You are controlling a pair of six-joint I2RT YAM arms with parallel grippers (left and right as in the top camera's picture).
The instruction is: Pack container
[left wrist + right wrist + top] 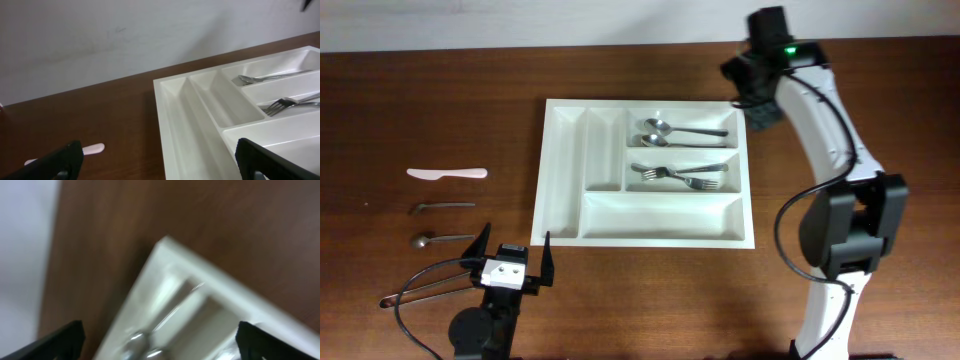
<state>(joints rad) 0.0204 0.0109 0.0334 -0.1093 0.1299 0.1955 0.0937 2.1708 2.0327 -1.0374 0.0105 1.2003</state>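
Note:
The white cutlery tray (566,175) lies mid-table. Two spoons (665,131) lie in its top wide compartment, two forks (680,176) in the middle one. The bottom wide one and the two narrow ones are bare. On the left of the table lie a pink knife (447,173), a dark metal utensil (442,207) and a spoon (432,240). My left gripper (510,257) is open and empty near the tray's front left corner. My right gripper (752,90) is open and empty above the tray's back right corner. The tray (225,287) and spoons (142,345) show blurred in the right wrist view.
More metal utensils (420,290) lie at the front left beside the left arm. In the left wrist view the tray (175,115), a spoon (265,77), a fork (287,103) and the pink knife's tip (92,148) show. A pale wall stands behind the table.

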